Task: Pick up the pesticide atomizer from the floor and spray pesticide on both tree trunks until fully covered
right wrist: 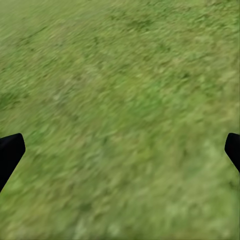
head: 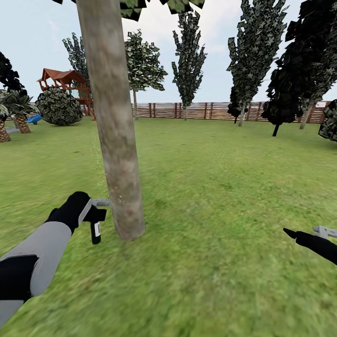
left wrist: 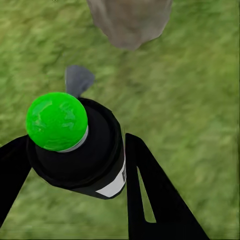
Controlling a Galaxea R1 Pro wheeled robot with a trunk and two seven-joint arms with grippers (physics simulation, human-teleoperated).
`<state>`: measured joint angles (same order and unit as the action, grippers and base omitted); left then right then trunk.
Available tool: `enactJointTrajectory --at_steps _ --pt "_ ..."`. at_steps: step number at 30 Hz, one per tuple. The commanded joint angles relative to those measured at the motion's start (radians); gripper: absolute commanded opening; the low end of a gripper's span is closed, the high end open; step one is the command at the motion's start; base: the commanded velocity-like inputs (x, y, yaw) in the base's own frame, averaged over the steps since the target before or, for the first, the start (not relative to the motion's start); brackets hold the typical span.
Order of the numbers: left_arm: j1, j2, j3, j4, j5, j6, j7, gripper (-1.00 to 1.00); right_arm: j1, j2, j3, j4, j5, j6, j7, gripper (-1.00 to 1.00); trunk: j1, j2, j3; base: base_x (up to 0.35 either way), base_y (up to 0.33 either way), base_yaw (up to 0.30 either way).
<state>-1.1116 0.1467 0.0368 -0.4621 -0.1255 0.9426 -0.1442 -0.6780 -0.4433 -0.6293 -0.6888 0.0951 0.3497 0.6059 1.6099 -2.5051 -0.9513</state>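
Left claw clamped on pesticide atomizer beside tree trunk — perhaps touching, right claw apart above lawn.

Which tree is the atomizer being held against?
The thick bare grey-brown trunk right beside the left gripper, not the leafy dark trees back by the fence.

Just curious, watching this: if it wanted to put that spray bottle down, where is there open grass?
Open lawn stretches from the tree trunk across to the right gripper and back to the fence. It is tight only on the trunk's left, where the left gripper holds the spray bottle close to the bark.
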Motion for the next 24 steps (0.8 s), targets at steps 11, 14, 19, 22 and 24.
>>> enactJointTrajectory --at_steps 11,14,19,22,24 --pt "-0.138 -0.013 0.0 -0.111 0.003 0.053 0.0 -1.0 0.0 0.0 -0.001 0.0 0.0 0.0 -0.002 1.0 0.0 0.0 0.0 0.001 -0.001 0.0" --pt "-0.173 -0.014 0.0 -0.111 0.003 0.053 0.0 -1.0 0.0 0.0 -0.001 0.0 0.0 0.0 -0.002 1.0 0.0 0.0 0.0 0.0 0.0 0.0" --pt "-0.217 -0.014 0.0 -0.112 0.003 0.053 0.0 -1.0 0.0 0.0 -0.001 0.0 0.0 0.0 -0.002 1.0 0.0 0.0 0.0 0.0 0.0 0.0" --pt "-0.25 -0.013 0.0 -0.112 0.003 0.053 0.0 -1.0 0.0 0.0 -0.001 0.0 0.0 0.0 -0.002 1.0 0.0 0.0 0.0 0.0 0.0 0.0" --pt "-0.276 -0.013 0.0 -0.11 0.004 0.054 0.0 -1.0 0.0 0.0 -0.001 0.0 0.0 0.0 -0.002 1.0 0.0 0.0 0.0 0.0 0.0 0.0"
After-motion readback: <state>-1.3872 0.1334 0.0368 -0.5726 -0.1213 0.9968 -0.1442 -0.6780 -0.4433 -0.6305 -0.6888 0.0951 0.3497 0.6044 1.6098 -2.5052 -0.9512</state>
